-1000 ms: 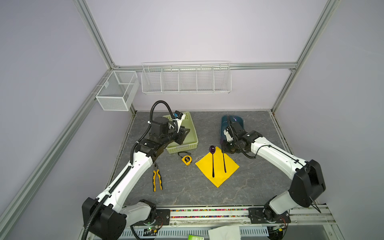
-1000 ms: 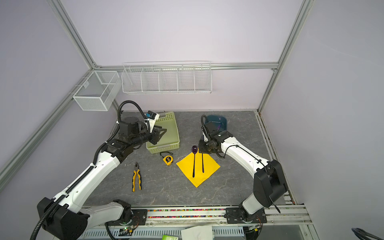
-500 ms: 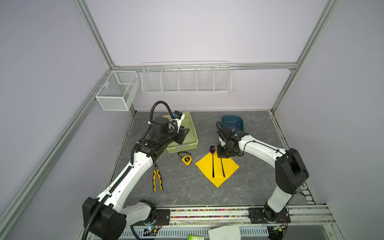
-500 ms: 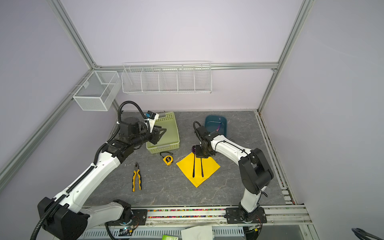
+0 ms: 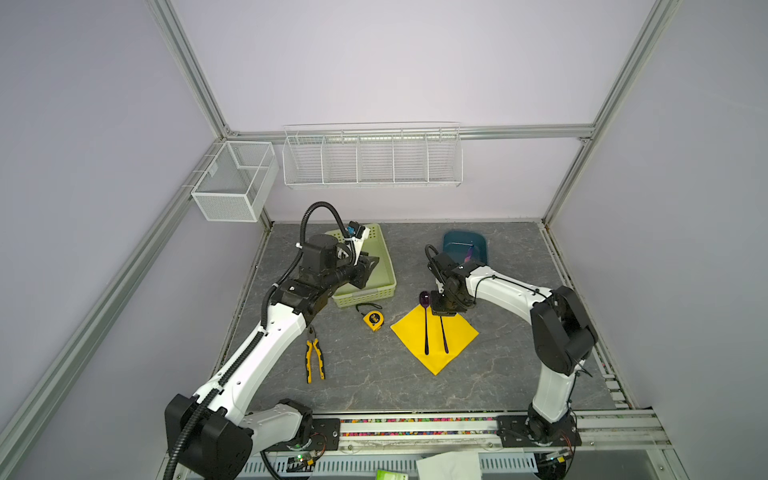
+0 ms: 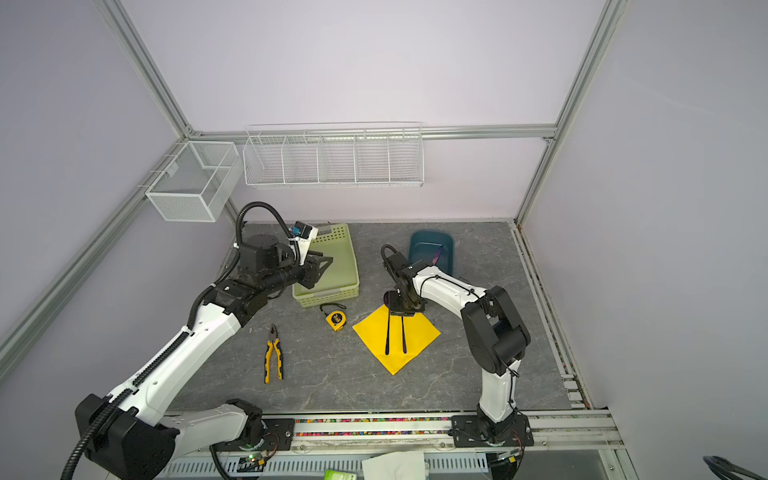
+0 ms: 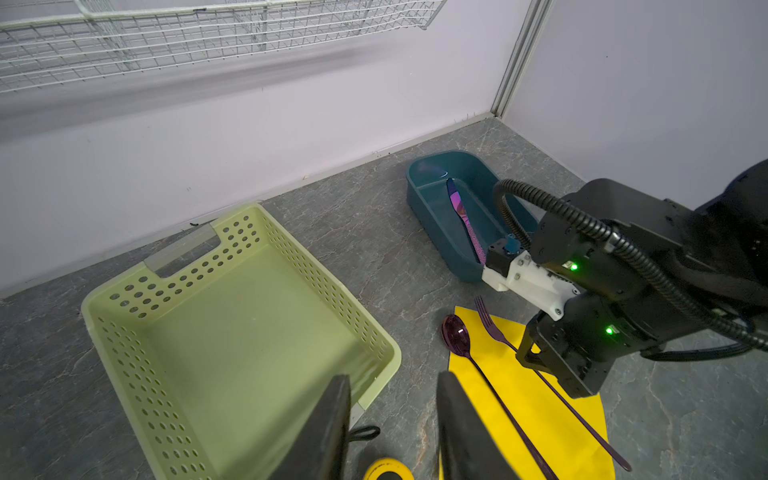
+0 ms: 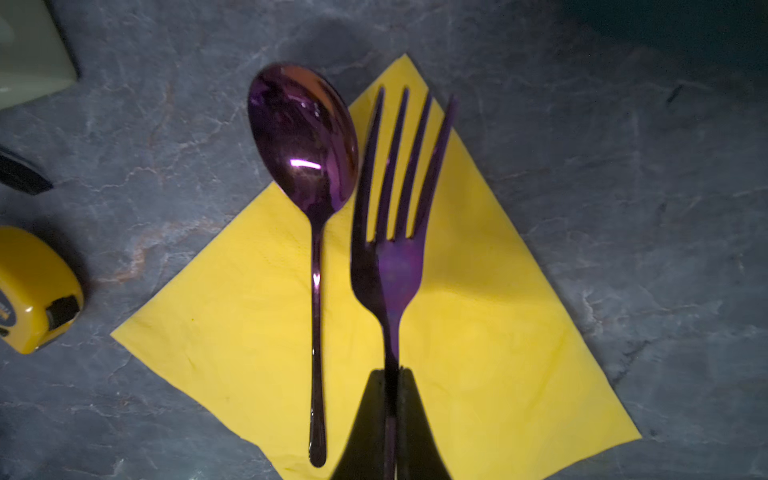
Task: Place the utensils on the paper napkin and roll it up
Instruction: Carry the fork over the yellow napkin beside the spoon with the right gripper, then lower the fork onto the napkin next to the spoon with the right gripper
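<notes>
Reaching down with elbow bent, right fingers (image 8: 368,407) pinched on the fork (image 8: 388,266) handle, spoon (image 8: 305,137) just beside them, both over the yellow napkin (image 8: 478,332), left fingers (image 7: 328,428) partly apart, empty, over the green basket (image 7: 133,365).

One each: fork (image 8: 386,266), spoon (image 8: 305,137), knife (image 7: 459,208), napkin (image 8: 478,332), pliers (image 5: 314,359), tape measure (image 5: 373,319).
</notes>
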`<act>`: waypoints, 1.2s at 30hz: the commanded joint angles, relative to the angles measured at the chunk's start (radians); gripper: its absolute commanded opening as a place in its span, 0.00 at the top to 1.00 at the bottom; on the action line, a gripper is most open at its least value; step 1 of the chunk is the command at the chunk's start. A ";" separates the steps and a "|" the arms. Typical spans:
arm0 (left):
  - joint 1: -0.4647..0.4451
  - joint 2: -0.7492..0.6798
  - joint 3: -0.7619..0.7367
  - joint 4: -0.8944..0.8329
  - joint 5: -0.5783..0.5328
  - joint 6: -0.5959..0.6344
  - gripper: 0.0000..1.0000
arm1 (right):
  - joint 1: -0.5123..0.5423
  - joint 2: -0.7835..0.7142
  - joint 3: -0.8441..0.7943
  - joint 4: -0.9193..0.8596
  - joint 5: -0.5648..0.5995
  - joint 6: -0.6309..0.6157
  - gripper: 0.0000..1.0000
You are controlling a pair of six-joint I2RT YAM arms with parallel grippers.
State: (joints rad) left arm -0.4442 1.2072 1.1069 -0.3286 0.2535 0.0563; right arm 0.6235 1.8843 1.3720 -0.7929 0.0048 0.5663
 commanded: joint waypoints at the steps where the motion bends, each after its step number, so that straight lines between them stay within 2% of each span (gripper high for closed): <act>1: 0.000 0.001 -0.005 0.005 -0.009 0.004 0.64 | 0.003 0.032 0.039 -0.025 0.023 0.017 0.93; 13: 0.001 0.001 -0.004 0.000 -0.016 0.009 0.64 | 0.005 0.099 0.073 -0.031 0.047 0.047 0.93; 36: 0.001 -0.004 -0.003 -0.002 -0.018 0.011 0.64 | 0.005 0.136 0.081 -0.013 0.047 0.058 0.93</act>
State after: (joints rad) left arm -0.4442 1.2076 1.1069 -0.3286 0.2390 0.0566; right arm 0.6235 1.9980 1.4353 -0.7956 0.0414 0.6037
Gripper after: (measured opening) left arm 0.358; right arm 0.070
